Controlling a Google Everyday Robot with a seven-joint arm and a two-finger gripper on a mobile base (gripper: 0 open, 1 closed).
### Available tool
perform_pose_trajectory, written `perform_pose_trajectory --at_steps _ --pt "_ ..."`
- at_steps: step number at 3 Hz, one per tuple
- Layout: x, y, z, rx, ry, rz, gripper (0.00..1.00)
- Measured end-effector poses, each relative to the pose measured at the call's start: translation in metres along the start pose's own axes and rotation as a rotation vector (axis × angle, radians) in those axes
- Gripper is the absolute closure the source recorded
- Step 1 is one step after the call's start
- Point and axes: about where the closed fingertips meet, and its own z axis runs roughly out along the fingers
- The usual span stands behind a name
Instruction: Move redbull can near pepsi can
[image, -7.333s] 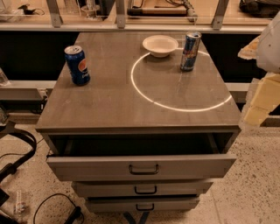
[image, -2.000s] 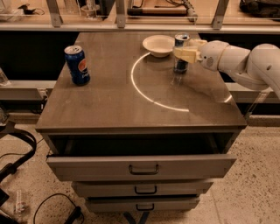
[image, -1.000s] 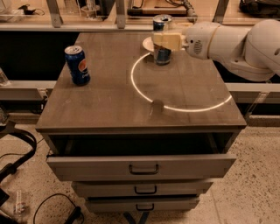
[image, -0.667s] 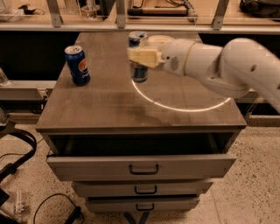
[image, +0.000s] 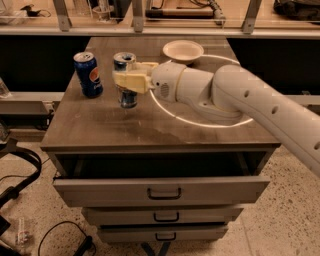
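Over tabletop (image: 95, 131), fingers (image: 126, 80) tight around redbull can (image: 128, 98)

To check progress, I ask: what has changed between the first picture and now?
The gripper took hold of the redbull can beside the bowl and carried it toward the picture's left. It now holds it just right of the pepsi can. The pepsi can, bowl and open drawer stayed put.
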Motion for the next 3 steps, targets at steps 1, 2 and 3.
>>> perform_pose_trajectory --at_steps 1,2,3 --pt "0.021 0.006 0.021 -0.04 -0.021 -0.04 1.0" --pt "0.041 0.016 0.04 -0.078 -0.013 -0.102 1.0" --pt "0.041 0.018 0.042 -0.082 -0.012 -0.11 0.85"
